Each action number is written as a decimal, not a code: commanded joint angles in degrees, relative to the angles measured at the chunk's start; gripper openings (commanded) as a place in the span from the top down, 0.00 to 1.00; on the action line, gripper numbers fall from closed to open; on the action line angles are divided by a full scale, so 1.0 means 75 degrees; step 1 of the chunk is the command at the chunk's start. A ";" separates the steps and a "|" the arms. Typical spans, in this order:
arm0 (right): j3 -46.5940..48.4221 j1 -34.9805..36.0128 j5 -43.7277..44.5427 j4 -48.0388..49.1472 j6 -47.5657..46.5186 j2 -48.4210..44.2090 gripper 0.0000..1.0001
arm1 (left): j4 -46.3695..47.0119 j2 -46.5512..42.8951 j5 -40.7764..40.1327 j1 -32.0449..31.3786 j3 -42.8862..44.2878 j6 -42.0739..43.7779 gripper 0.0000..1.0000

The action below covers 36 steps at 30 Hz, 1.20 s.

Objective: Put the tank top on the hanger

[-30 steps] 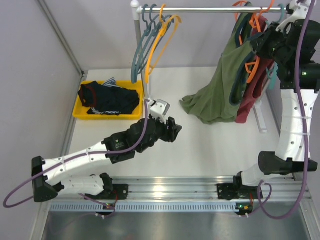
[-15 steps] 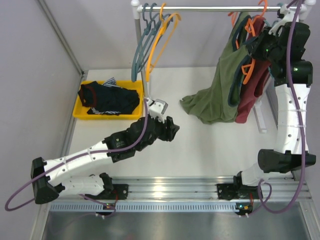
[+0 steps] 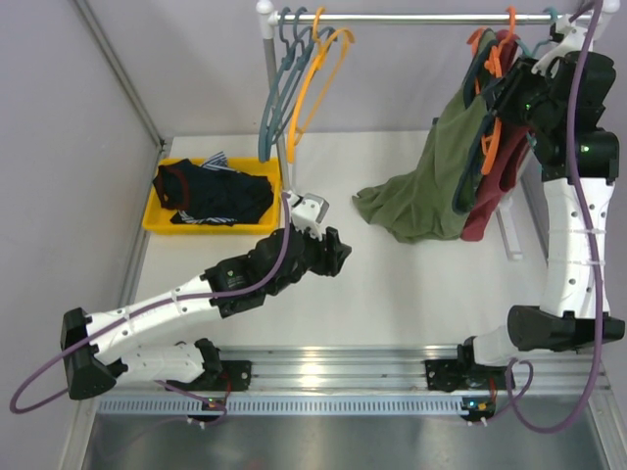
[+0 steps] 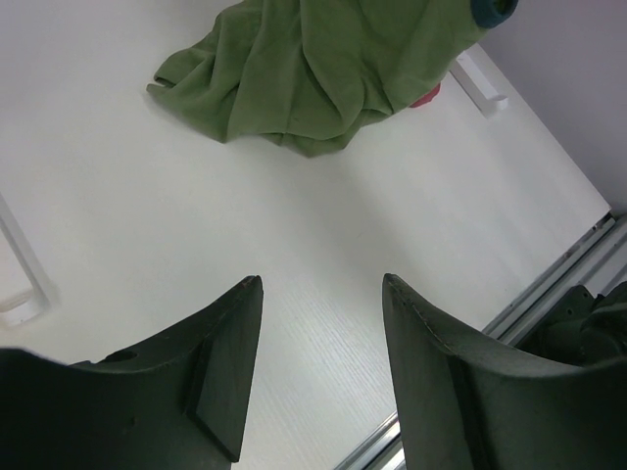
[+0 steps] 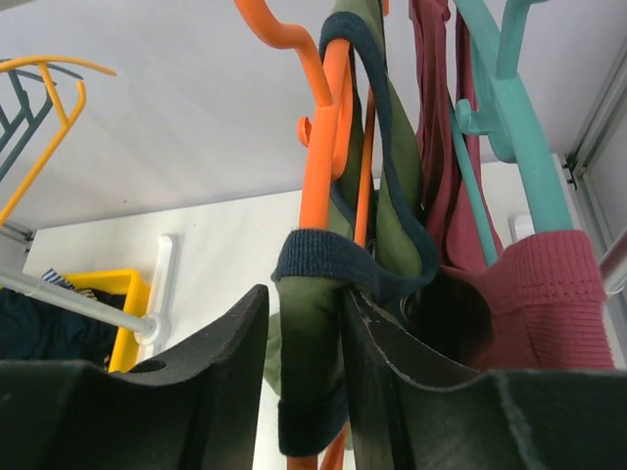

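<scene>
The olive-green tank top hangs from the reddish-orange hanger, whose hook reaches the rail at the far right; the hem lies bunched on the table. In the right wrist view, the navy-trimmed strap is draped over the orange hanger. My right gripper is open around that strap: the right finger touches it and a gap shows at the left finger. My left gripper is open and holds nothing, low over the table's middle. In the left wrist view, the green tank top lies ahead of the left gripper.
A dark red tank top on a teal hanger hangs right behind the green one. A yellow-orange hanger and teal-grey hangers hang at the rail's left end. A yellow bin with dark clothes sits at the left.
My right arm moved slightly down. Its jaws then spread off the strap. The left arm barely moved.
</scene>
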 commanded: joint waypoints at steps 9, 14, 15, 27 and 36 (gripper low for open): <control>0.0043 -0.0091 0.0339 -0.0307 0.0178 -0.0998 0.50 | -0.0155 -0.0033 0.0046 0.0036 0.0556 0.0162 0.43; -0.0249 -0.0091 0.0129 -0.0531 0.0237 -0.1607 0.47 | -0.0226 -0.0138 0.0023 0.0036 0.0603 0.0116 0.43; -0.0424 -0.0091 0.0012 -0.0554 0.0249 -0.1702 0.47 | -0.0249 -0.0138 0.0011 0.0036 0.0603 0.0104 0.43; -0.3362 0.4864 0.2330 -0.0040 0.0881 -0.2862 0.48 | -0.0659 -0.0689 -0.0504 0.0036 0.0218 -0.0447 0.43; -0.6794 0.6542 0.2696 0.1448 0.1866 -0.3682 0.48 | -0.1408 -0.1099 -0.1464 0.0036 -0.0650 -0.1617 0.43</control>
